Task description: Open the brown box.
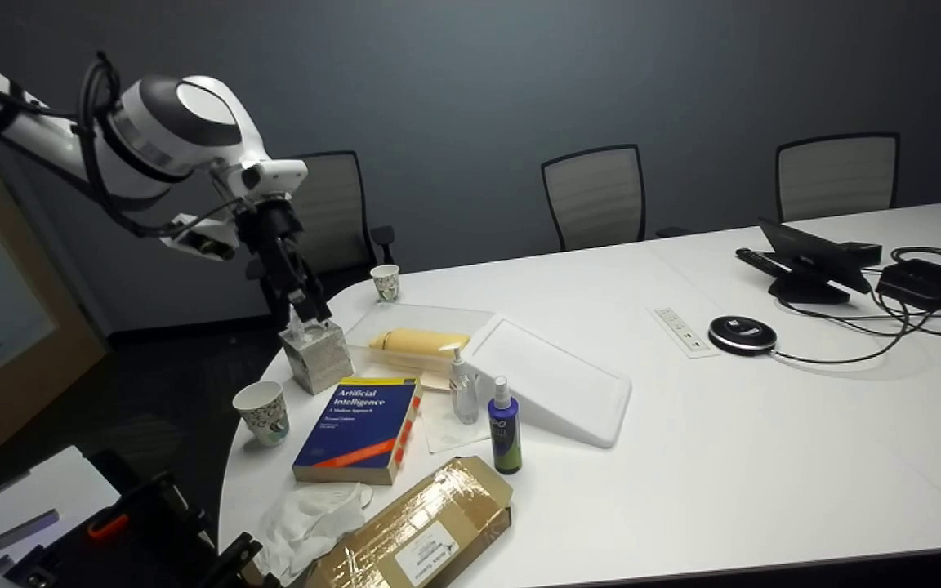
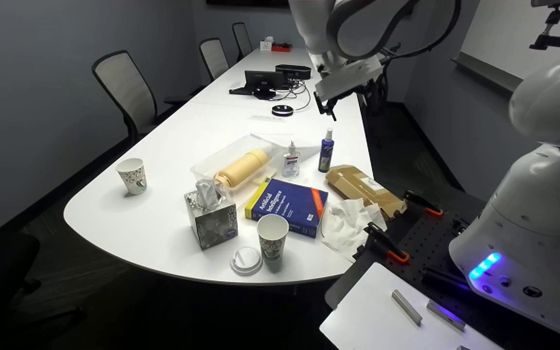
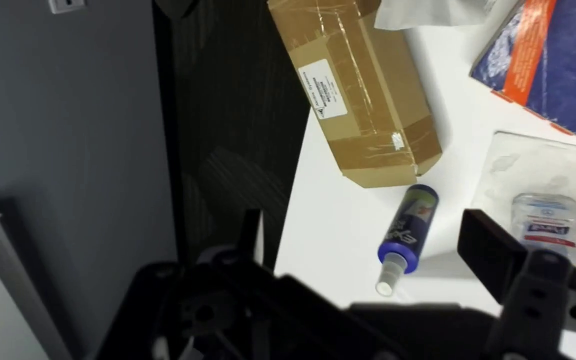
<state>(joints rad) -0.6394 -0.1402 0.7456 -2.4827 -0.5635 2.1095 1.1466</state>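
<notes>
By the corner of the desk (image 3: 318, 240) where rounded end meets robot-side long edge: brown box (image 3: 358, 95), taped, lying flat along that edge. Gripper (image 3: 365, 225) well apart from it, fingers (image 3: 490, 252) spread wide, holding nothing (wrist view).

Handling (judged): light, stiff card that could dent under a hard pinch; glossy tape (image 3: 368, 150) likely slick and reluctant to part. Probable hold: end flap (image 3: 383, 178) jutting toward the spray bottle (image 3: 410, 227). Sideways push may send the box over the edge.

Views: wrist view gives flap and finger gap plainly but cuts off the box's opposite end; that end shows in an exterior view near a clamp (image 2: 421, 200). Cup lid (image 2: 246, 261), by the rounded edge, appears there only.
</notes>
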